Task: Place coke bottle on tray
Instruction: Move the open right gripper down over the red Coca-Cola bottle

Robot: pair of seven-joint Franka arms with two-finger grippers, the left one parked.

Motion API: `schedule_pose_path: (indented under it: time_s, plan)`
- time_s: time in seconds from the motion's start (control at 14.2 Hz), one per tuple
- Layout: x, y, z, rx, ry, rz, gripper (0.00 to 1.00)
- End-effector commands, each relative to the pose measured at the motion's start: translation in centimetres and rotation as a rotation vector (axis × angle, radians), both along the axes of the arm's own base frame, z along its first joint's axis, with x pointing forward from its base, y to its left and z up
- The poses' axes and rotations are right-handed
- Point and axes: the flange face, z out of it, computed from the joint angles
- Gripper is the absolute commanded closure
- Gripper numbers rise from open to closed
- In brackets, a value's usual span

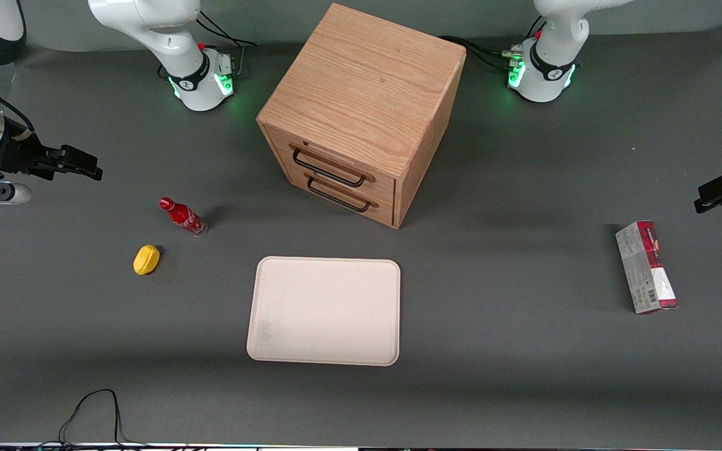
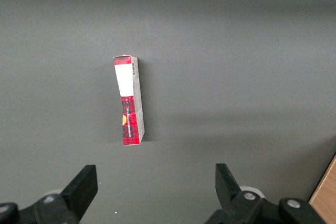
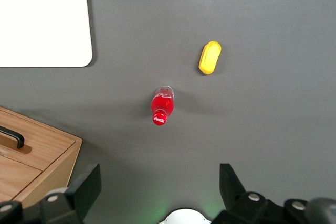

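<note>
Currently: approach step; tool held spread above upright coke bottle; descent and grasp required before tray.

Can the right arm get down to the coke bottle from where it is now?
Probably yes. The gripper hangs open above the table, toward the working arm's end, and the coke bottle stands upright with bare table around it. The lemon-shaped lump sits apart, nearer the front camera.
</note>
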Motion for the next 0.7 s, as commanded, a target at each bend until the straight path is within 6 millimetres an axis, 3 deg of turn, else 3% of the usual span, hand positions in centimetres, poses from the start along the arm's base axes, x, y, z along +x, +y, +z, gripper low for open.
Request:
schedule_pose_path:
  time_s: [0.0, 0.56, 0.63]
  plan:
    - [0.2, 0.0, 0.3, 0.006, 0.009, -0.002, 0.00]
    - [-0.8, 0.7, 1.3, 0.000, 0.037, -0.023, 0.00]
    - [-1.4, 1.6, 1.6, -0.001, 0.041, -0.019, 0.00]
